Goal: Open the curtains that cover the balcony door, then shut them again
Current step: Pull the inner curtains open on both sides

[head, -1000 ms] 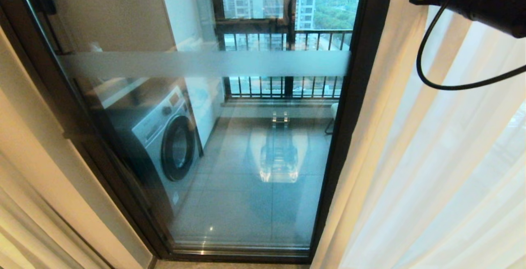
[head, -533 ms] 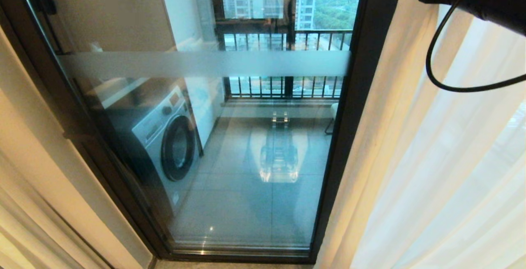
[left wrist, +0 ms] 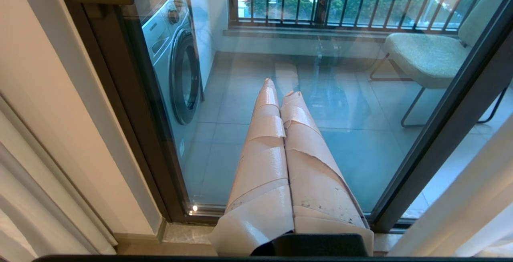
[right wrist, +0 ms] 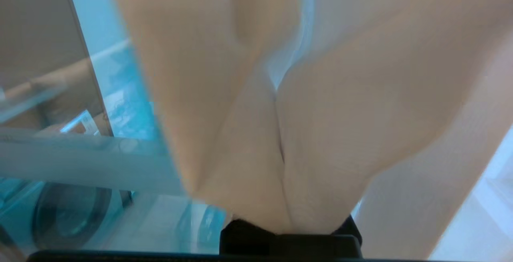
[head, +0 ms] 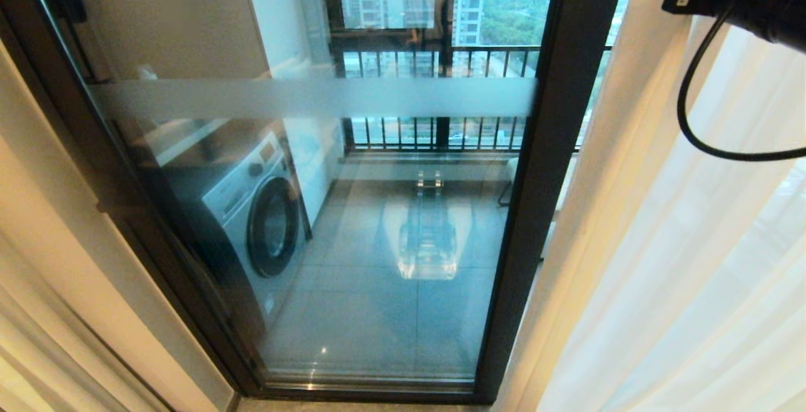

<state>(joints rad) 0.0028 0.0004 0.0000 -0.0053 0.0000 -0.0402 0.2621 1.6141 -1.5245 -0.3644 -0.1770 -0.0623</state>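
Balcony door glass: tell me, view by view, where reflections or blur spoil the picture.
Head view: the balcony door is sharp, but a pale ghost reflection sits mid-pane over the balcony floor. Left wrist view: sharp, with a faint reflection on the glass beyond the left gripper. Right wrist view: blurred throughout, and the curtains fill most of it.

The head camera looked down through the balcony door (head: pixel 390 223); the left wrist camera shared its washing machine (left wrist: pixel 176 53); the right wrist camera pressed against the curtains (right wrist: pixel 320 105).
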